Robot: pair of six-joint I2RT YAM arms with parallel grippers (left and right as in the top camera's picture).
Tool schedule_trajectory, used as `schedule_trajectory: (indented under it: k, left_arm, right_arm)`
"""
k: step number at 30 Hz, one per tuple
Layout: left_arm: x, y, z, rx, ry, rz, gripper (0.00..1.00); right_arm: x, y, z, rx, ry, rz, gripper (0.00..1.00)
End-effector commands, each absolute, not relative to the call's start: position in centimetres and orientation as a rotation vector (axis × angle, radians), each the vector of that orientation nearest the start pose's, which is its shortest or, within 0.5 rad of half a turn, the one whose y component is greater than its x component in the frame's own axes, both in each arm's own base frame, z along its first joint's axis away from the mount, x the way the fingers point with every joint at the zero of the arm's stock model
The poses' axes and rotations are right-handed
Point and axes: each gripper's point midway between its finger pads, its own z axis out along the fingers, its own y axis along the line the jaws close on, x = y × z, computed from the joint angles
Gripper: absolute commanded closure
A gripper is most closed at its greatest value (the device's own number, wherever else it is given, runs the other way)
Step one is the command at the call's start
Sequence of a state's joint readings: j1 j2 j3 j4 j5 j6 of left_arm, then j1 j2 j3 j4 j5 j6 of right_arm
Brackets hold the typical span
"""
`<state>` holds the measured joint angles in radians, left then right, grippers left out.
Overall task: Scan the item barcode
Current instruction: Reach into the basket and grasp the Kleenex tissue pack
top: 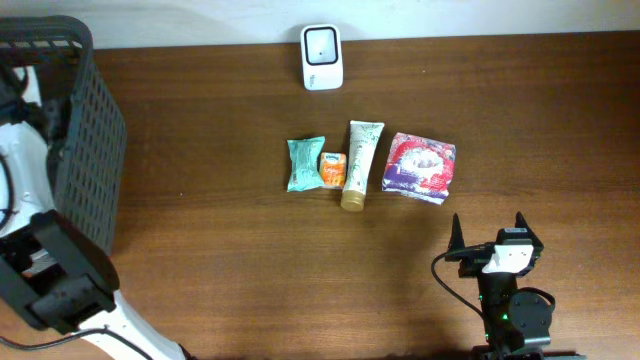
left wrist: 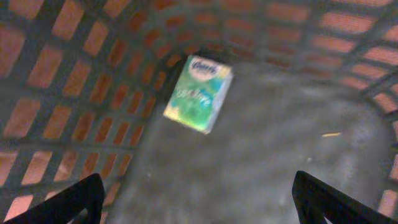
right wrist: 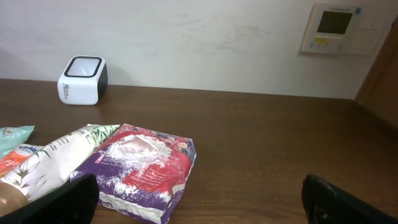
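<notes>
At the left of the brown wooden desk (top: 250,260), a dark mesh plastic basket (top: 95,150) is occupied by the left pincer (left wrist: 198,186), spread wide over a blurred green packet (left wrist: 198,93), possibly tissues. The purple-and-red soft pack (top: 421,165) is found just ahead of the nearer right pincer (top: 488,225), also wide.

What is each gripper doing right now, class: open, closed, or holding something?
Left gripper: open, empty, over the green packet lying in the basket.
Right gripper: open, holding nothing.
</notes>
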<state>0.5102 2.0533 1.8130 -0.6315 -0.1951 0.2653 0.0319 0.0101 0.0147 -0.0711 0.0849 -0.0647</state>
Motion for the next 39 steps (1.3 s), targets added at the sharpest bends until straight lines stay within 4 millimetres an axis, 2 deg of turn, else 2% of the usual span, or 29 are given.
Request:
schedule_trajectory:
  k: [1, 4, 5, 7, 8, 9, 11, 13, 14, 15, 17, 19, 21, 22, 24, 25, 27, 29, 31, 32, 34, 39]
  left_arm:
    - [44.5, 32.3, 13.8, -0.479, 2.506, 0.437, 0.09]
    - [43.3, 33.1, 12.0, -0.517, 2.553, 0.417, 0.21]
    - [43.1, 32.9, 11.4, -0.52, 2.572, 0.409, 0.3]
    - [43.0, 32.9, 11.1, -0.522, 2.581, 0.404, 0.6]
    - [43.1, 32.9, 11.1, -0.521, 2.577, 0.406, 0.79]
    - [43.1, 33.0, 11.2, -0.521, 2.575, 0.406, 0.85]
    - [43.1, 32.9, 11.0, -0.521, 2.581, 0.403, 0.89]
    - [42.6, 32.7, 10.7, -0.527, 2.606, 0.401, 0.85]
    - [41.7, 32.9, 10.5, -0.546, 2.634, 0.441, 0.96]
    - [40.4, 33.6, 10.4, -0.58, 2.674, 0.527, 1.0]
    - [38.4, 34.1, 11.1, -0.672, 2.709, 0.621, 1.0]
    - [38.1, 33.8, 12.9, -0.771, 2.66, 0.6, 1.0]
    - [38.3, 33.1, 17.1, -0.792, 2.572, 0.557, 1.0]
    - [38.4, 32.8, 18.3, -0.782, 2.545, 0.544, 1.0]
    - [38.3, 30.8, 23.0, -0.729, 2.453, 0.458, 1.0]
    - [37.8, 30.2, 24.7, -0.733, 2.419, 0.441, 1.0]
    - [36.6, 29.4, 26.5, -0.832, 2.363, 0.416, 1.0]
    - [35.3, 28.7, 27.0, -0.959, 2.329, 0.381, 1.0]
    - [31.9, 28.1, 25.6, -1.286, 2.301, 0.394, 1.0]
    - [29.9, 28.0, 25.0, -1.437, 2.283, 0.455, 1.0]
    - [27.0, 27.9, 24.6, -1.615, 2.245, 0.556, 1.0]
    - [22.1, 27.1, 23.6, -1.955, 2.156, 0.574, 1.0]
  right_arm:
    - [24.6, -0.9, 15.7, -0.013, 1.644, -0.106, 0.01]
    - [24.6, -0.9, 15.7, -0.013, 1.644, -0.106, 0.01]
    - [24.6, -0.9, 15.7, -0.013, 1.644, -0.106, 0.01]
    - [24.6, -0.9, 15.7, -0.013, 1.644, -0.106, 0.01]
    - [24.6, -0.9, 15.7, -0.013, 1.644, -0.106, 0.01]
    - [24.6, -0.9, 15.7, -0.013, 1.644, -0.106, 0.01]
    - [24.6, -0.9, 15.7, -0.013, 1.644, -0.106, 0.01]
    - [24.6, -0.9, 15.7, -0.013, 1.644, -0.106, 0.01]
    - [24.6, -0.9, 15.7, -0.013, 1.644, -0.106, 0.01]
    - [24.6, -0.9, 15.7, -0.013, 1.644, -0.106, 0.02]
    - [24.6, -0.9, 15.7, -0.013, 1.644, -0.106, 0.01]
    - [24.6, -0.9, 15.7, -0.013, 1.644, -0.106, 0.01]
    - [24.6, -0.9, 15.7, -0.013, 1.644, -0.106, 0.01]
    - [24.6, -0.9, 15.7, -0.013, 1.644, -0.106, 0.02]
    - [24.6, -0.9, 15.7, -0.013, 1.644, -0.106, 0.01]
    - [24.6, -0.9, 15.7, -0.013, 1.644, -0.106, 0.01]
    - [24.6, -0.9, 15.7, -0.013, 1.644, -0.106, 0.02]
    - [24.6, -0.9, 15.7, -0.013, 1.644, -0.106, 0.01]
    - [24.6, -0.9, 15.7, -0.013, 1.644, -0.106, 0.01]
    - [24.6, -0.9, 15.7, -0.013, 1.644, -0.106, 0.01]
    - [24.6, -0.9, 15.7, -0.013, 1.644, -0.106, 0.01]
    - [24.6, -0.9, 15.7, -0.013, 1.644, -0.106, 0.01]
